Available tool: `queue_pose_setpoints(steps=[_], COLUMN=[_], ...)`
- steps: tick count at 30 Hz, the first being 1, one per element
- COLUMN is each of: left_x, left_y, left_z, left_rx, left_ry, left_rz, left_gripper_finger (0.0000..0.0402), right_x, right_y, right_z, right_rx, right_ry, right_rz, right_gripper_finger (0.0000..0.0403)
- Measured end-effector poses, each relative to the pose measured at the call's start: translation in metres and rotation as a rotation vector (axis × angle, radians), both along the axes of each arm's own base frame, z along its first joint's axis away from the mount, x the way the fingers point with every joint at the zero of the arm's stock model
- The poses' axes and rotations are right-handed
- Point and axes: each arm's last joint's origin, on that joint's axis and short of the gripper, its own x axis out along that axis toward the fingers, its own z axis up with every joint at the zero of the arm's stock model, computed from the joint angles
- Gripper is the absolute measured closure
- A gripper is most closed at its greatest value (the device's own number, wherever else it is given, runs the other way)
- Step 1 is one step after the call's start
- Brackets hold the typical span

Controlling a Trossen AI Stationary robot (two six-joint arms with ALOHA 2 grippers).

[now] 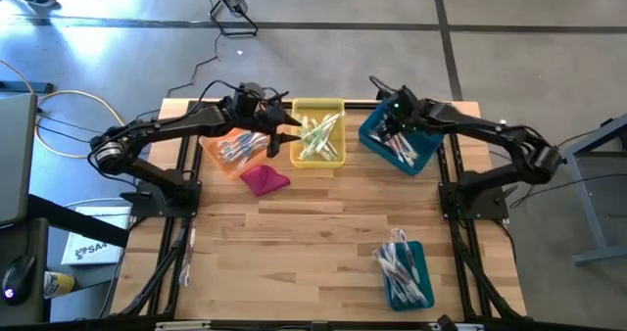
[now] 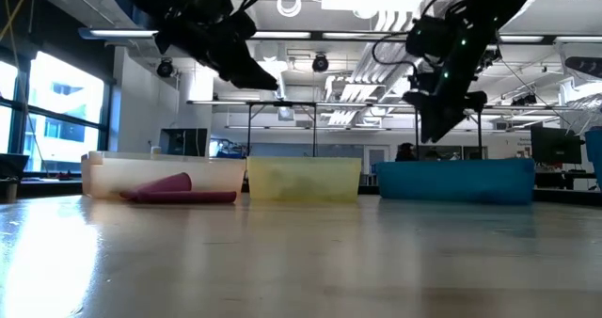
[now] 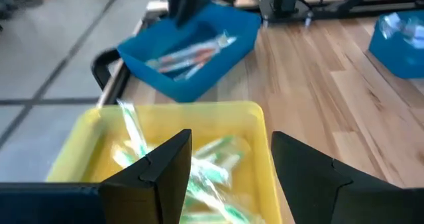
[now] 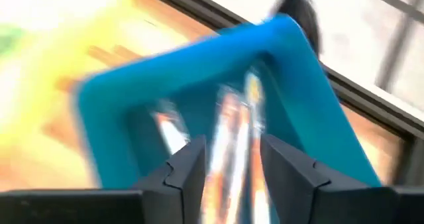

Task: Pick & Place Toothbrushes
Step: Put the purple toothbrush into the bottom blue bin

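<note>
Bright overhead light glares off the floor point(image 1: 88, 27); the right wrist view is heavily smeared, probably by motion.

table point(image 1: 323, 223) is pale wood planks, smooth with a soft sheen; yellow bin point(image 3: 262, 118) under the left gripper point(image 3: 228, 174) looks like smooth plastic; toothbrushes point(image 3: 218, 168) inside sit in glossy clear wrap; gripper fingers matt dark plastic

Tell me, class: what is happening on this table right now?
Two robot arms are sorting toothbrushes into bins. The right claw is closing its fingers at the teal bin at the back right, which holds toothbrushes. The left claw hangs open at the yellow bin, holding nothing. An orange bin, a magenta cloth and a second teal bin sit nearby.
</note>
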Motion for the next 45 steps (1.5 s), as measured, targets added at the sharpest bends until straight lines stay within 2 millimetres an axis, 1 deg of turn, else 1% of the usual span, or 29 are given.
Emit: queue_pose_setpoints(steps=[3,6,10,12,14,19,23,28,33,36,39,42,45], left_x=[-0.006,-0.016,-0.034,-0.043,-0.051,-0.065,-0.070,-0.075,-0.083,-0.089,-0.091,-0.091,-0.088], left_y=[-0.006,-0.020,-0.046,-0.060,-0.073,-0.099,-0.120,-0.148,-0.179,-0.197,-0.215,-0.231,-0.247], left_z=[0.000,-0.001,0.003,0.005,0.008,0.015,0.013,0.005,-0.003,-0.009,-0.018,-0.030,-0.042], left_rx=[-0.027,-0.041,-0.031,-0.039,-0.064,-0.212,-0.361,-0.558,-0.733,-0.783,-0.799,-0.787,-0.756], left_ry=[0.050,0.167,0.342,0.413,0.455,0.484,0.535,0.679,0.840,0.935,1.030,1.107,1.148], left_rz=[-0.012,-0.006,0.075,0.122,0.153,0.203,0.242,0.306,0.424,0.532,0.670,0.795,0.875], left_gripper_finger=[0.0200,0.0204,0.0236,0.0257,0.0280,0.0327,0.0357,0.0395,0.0397,0.0400,0.0401,0.0401,0.0401], right_x=[0.001,0.009,0.027,0.034,0.041,0.055,0.068,0.092,0.119,0.132,0.142,0.146,0.148], right_y=[0.005,0.012,0.023,0.027,0.031,0.038,0.042,0.049,0.064,0.076,0.087,0.097,0.104], right_z=[0.015,0.030,0.045,0.050,0.053,0.055,0.048,0.030,0.005,-0.008,-0.020,-0.024,-0.021], right_rx=[0.016,0.010,-0.047,-0.082,-0.115,-0.181,-0.186,-0.136,-0.052,-0.023,0.021,0.032,0.024], right_ry=[-0.135,-0.302,-0.483,-0.551,-0.592,-0.632,-0.640,-0.699,-0.788,-0.807,-0.813,-0.817,-0.830], right_rz=[0.125,0.352,0.685,0.809,0.893,0.999,1.044,1.164,1.328,1.390,1.409,1.437,1.464], right_gripper_finger=[0.0279,0.0302,0.0348,0.0377,0.0395,0.0400,0.0400,0.0400,0.0400,0.0400,0.0400,0.0400,0.0400])
